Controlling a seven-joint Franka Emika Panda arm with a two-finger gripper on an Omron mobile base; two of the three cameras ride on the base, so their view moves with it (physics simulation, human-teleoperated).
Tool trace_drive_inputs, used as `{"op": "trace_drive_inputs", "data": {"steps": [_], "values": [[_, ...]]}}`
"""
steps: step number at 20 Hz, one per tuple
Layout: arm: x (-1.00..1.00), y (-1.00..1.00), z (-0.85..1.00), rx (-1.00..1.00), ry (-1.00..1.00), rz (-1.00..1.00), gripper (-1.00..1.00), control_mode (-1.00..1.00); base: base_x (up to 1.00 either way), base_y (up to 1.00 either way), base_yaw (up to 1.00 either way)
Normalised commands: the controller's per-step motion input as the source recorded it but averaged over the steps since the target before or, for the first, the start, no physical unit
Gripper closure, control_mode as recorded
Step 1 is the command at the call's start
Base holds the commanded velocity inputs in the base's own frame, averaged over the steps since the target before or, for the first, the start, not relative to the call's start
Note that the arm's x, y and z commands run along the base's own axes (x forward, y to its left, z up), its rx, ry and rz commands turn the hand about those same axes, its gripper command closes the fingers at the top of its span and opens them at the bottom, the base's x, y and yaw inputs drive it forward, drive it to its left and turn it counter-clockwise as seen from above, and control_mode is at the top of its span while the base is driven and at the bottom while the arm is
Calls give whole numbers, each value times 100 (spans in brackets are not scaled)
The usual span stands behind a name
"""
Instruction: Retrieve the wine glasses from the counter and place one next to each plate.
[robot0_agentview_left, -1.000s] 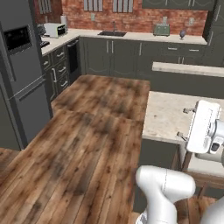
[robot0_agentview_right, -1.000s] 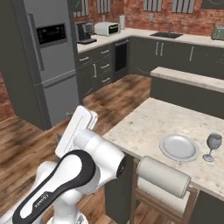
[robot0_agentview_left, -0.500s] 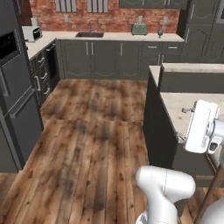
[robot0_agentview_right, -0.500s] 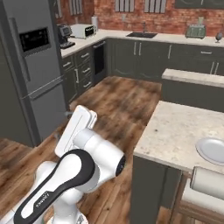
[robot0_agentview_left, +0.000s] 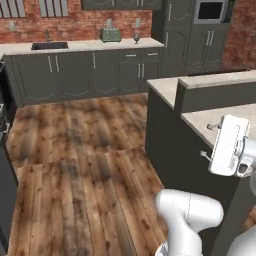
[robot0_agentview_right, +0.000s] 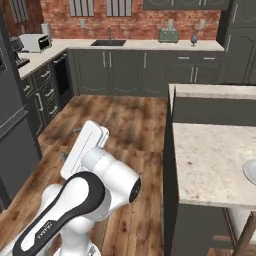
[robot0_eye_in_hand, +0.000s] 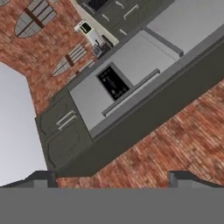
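Grey-blue and small, a wine glass (robot0_agentview_left: 136, 37) stands on the far beige counter (robot0_agentview_left: 80, 46) beside a toaster (robot0_agentview_left: 111, 35), under a brick wall (robot0_agentview_left: 75, 20), wood floor (robot0_agentview_left: 75, 145) before it; the gripper (robot0_eye_in_hand: 112, 179) is released, empty.

You have on view: one wine glass (robot0_agentview_left: 136, 37) on the far worktop (robot0_agentview_left: 75, 46), one toaster (robot0_agentview_left: 111, 34), one sink (robot0_agentview_left: 49, 46), one microwave (robot0_agentview_right: 34, 43), one plate (robot0_agentview_right: 250, 171).
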Motion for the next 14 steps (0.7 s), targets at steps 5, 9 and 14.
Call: {"op": "trace_drive_inputs", "data": {"steps": [5, 9, 14], "values": [[0, 0, 0, 0, 0, 0, -100, 100, 100, 43, -36], [0, 0, 0, 0, 0, 0, -100, 100, 100, 44, -19], [0, 0, 0, 0, 0, 0, -100, 100, 100, 93, -33]]}}
